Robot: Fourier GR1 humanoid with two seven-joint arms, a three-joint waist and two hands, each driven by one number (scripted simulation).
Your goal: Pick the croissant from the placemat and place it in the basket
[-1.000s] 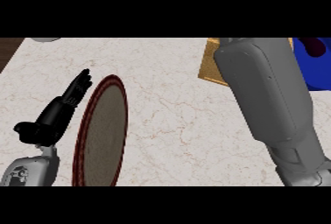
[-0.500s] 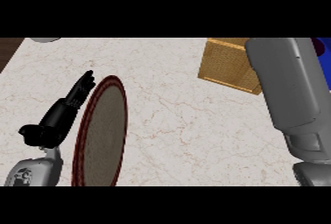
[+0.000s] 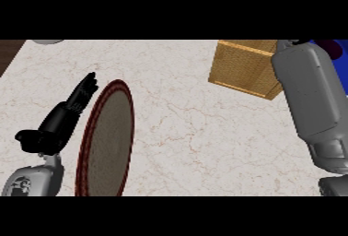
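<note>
Basket [image 3: 246,67] has been uncovered as the right forearm [image 3: 312,97] swung rightward; its hand is hidden, fingers untellable. Left hand [image 3: 65,115] rests open, fingers straight together.

Pale veined marble counter [image 3: 204,133]; dark strip, perhaps floor [image 3: 8,53], top-left.

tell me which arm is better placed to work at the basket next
Right. Its grey forearm already stretches up along the counter's right side, right beside the woven basket, though its hand is out of view. The left hand rests open by the round placemat, well across the counter from the basket.
</note>
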